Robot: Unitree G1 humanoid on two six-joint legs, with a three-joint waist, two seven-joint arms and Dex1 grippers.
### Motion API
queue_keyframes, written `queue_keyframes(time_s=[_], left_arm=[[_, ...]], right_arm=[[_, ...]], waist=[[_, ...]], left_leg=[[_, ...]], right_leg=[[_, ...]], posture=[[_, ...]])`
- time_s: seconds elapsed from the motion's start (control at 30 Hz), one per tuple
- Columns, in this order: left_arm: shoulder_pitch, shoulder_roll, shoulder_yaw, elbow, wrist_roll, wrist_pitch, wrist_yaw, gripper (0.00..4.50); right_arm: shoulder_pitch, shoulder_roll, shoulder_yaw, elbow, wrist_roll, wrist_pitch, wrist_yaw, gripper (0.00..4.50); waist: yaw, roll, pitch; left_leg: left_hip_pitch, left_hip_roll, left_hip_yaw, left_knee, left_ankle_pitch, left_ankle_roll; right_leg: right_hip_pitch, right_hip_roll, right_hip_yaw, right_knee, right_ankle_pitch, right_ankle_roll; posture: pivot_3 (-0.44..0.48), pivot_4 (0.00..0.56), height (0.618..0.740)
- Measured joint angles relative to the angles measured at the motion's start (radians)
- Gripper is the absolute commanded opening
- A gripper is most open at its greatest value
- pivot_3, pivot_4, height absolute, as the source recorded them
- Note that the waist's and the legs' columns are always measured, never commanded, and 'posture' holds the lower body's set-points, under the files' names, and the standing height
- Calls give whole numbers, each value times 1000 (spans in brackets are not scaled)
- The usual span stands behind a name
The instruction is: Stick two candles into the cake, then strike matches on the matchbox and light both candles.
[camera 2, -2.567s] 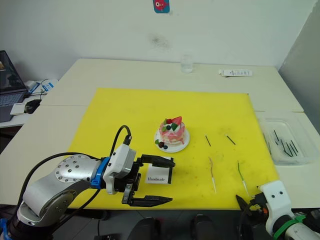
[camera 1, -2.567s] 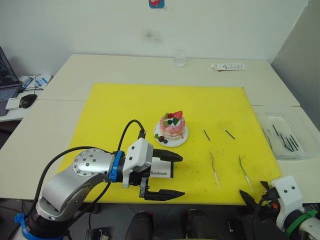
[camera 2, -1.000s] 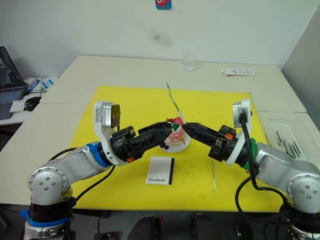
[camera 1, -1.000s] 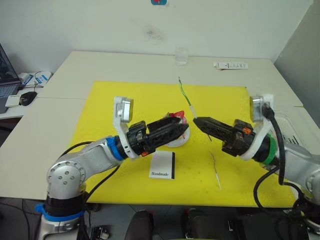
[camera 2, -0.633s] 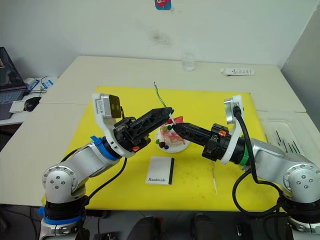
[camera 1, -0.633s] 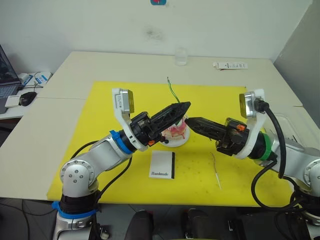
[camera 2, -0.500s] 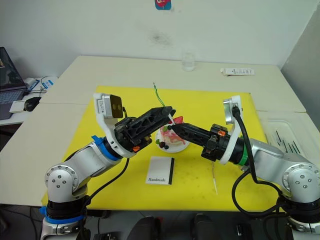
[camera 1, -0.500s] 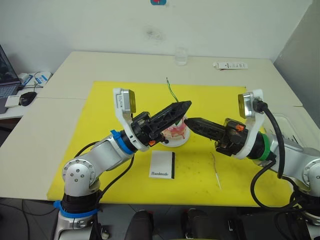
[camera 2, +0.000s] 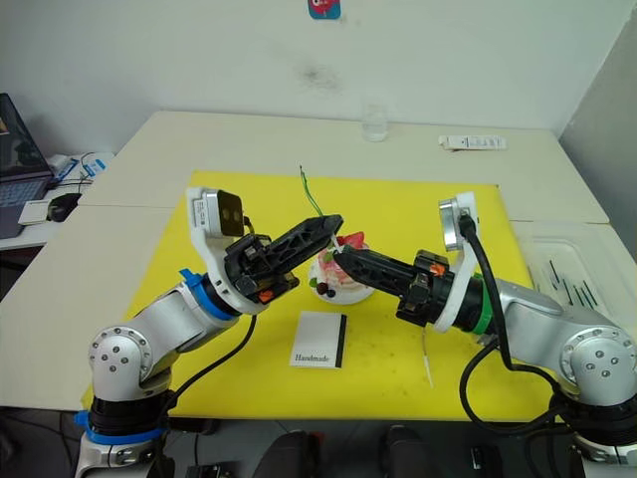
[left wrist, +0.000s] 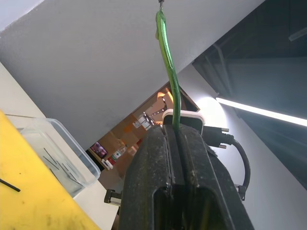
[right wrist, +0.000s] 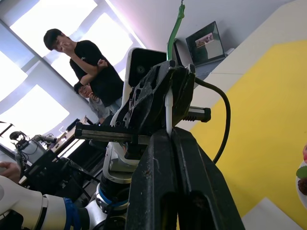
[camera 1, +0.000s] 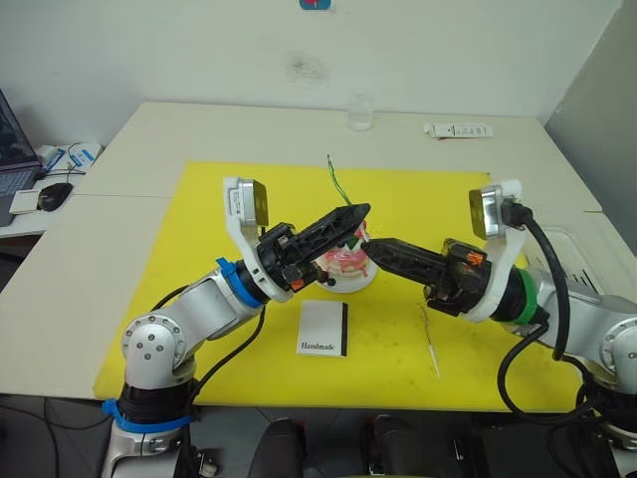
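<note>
Both grippers meet above the cake (camera 1: pixel 345 261), blocking much of it. The left gripper (camera 1: pixel 358 212) and right gripper (camera 2: pixel 339 254) each pinch the green candle (camera 1: pixel 338 184) — thin, wavy, rising toward 11 o'clock. Matchbox (camera 1: pixel 322 329) at the cake's 6 o'clock; pinkish candle (camera 1: pixel 429 333) lying at 4.

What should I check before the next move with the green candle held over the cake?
1. Left jaws shut on the thin wavy green candle: ok.
2. Right jaws shut on the candle's white pick end: ok.
3. Small round pink cake on its white plate sits below both jaws: ok.
4. Pick end aimed straight down at the cake top: cannot tell.
5. Thin pinkish candle lies free on the yellow mat: ok.
6. Flat white rectangular matchbox lies on the mat, apart from the cake: ok.
</note>
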Motion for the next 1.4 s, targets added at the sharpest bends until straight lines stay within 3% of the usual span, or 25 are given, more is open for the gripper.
queue_keyframes(time_s=[0.07, 0.33, 0.5, 0.67, 0.87, 1.13, 1.4], left_arm=[[0, 2, 0, 0, -4, 0, -3, 20], [-19, 49, 0, 3, 14, 6, -34, 0], [-65, 206, 33, 29, 312, -25, -142, 0], [-82, 250, 27, 74, 655, -144, -269, 0], [-77, 154, -58, 197, 993, -348, -380, 0], [-76, 87, -77, 293, 1148, -432, -492, 0], [-85, 28, -77, 345, 1213, -454, -546, 0]], right_arm=[[-3, 0, 4, 2, 2, 0, 1, 0], [-16, -32, 19, 20, -69, 4, 46, 2740], [39, -221, -6, -13, -397, 12, 219, 4466], [56, -327, -1, -85, -754, -85, 416, 4466], [73, -316, 50, -132, -986, -156, 481, 4466], [91, -249, 71, -139, -1104, -159, 502, 4466], [109, -203, 78, -166, -1145, -144, 509, 4466]], waist=[[0, 0, 0], [0, 0, 0], [3, 0, 0], [3, 1, 0], [5, 0, 1], [3, 0, 1], [3, 0, 1]], left_leg=[[0, 0, 0, 0, 0, 0], [0, 0, 0, 0, 0, 0], [0, -1, 1, -1, 0, 0], [-1, 0, 1, -2, 0, 0], [-4, 0, 1, -1, 0, 0], [-6, 1, -1, -1, 0, 0], [-6, 0, -1, 0, 0, 0]], right_leg=[[0, 0, 0, 0, 0, 0], [0, 0, 0, 0, 0, 0], [-1, 0, 0, -1, 0, 0], [-1, 0, -1, -4, 0, 0], [-2, -1, -1, -5, 0, 0], [-4, -2, -2, -5, 0, 0], [-4, -1, -2, -4, 0, 0]], posture=[[0, 150, 740], [0, 150, 740], [0, 150, 740], [0, 150, 740], [0, 150, 740], [0, 150, 740], [0, 150, 740]])
